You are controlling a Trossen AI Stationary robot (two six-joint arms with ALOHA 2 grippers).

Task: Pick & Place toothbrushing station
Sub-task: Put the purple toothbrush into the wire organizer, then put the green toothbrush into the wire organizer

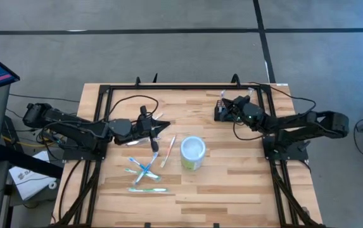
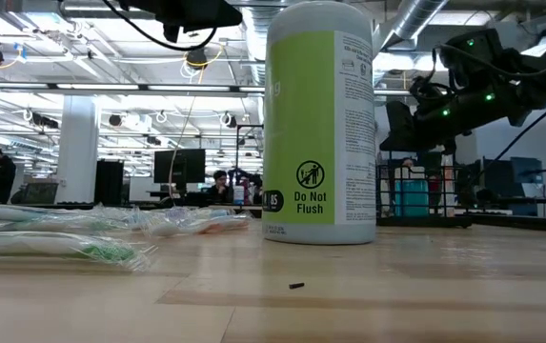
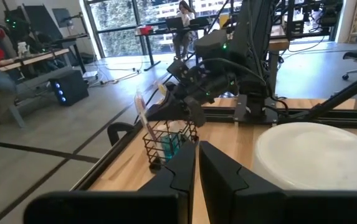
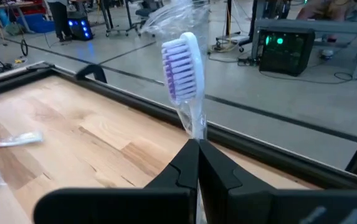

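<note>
My right gripper is clenched on a wrapped toothbrush, bristles standing just above my fingers. I hang over the toothbrushing station, the black wire basket at the table's far right corner. The grip is high on the brush, at the neck, so the brush could pivot, catch the mesh rim and tip the light basket or drop beside it. My left gripper, pinched together on nothing I can see, waits near the cup and the loose toothbrushes.
</note>
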